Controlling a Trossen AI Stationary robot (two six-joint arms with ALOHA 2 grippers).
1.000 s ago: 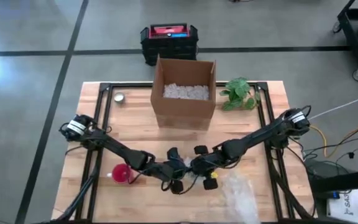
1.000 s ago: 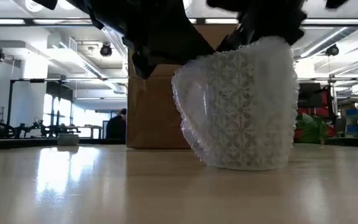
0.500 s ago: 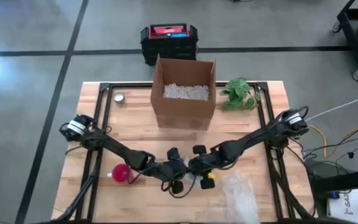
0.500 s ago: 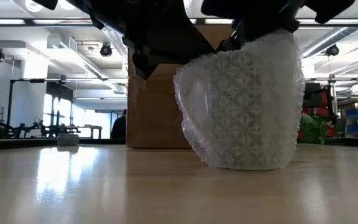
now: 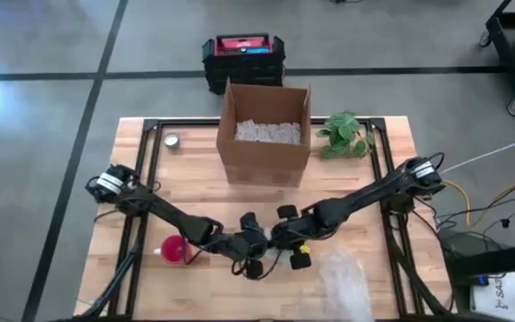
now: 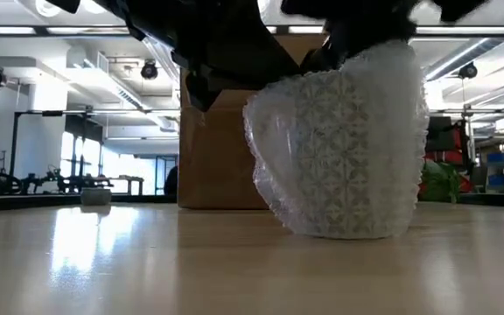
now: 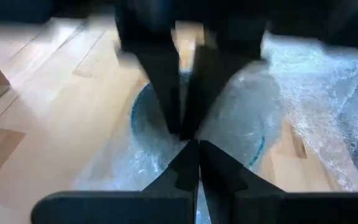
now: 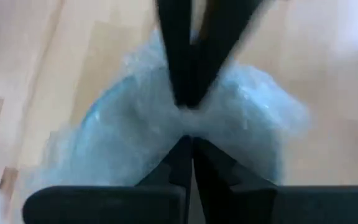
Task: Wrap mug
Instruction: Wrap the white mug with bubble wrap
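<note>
Low view: wrapped mug (image 6: 339, 144) upright

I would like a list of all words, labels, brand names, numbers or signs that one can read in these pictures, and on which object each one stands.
None can be read.
Black case on the floor behind the table: it carries a red and blue label, but the print is too small to read.
Cardboard box: no print visible.
Bubble-wrapped mug: a woven pattern only, no lettering.
White object at the right edge: faint marks, too blurred to read.
</note>
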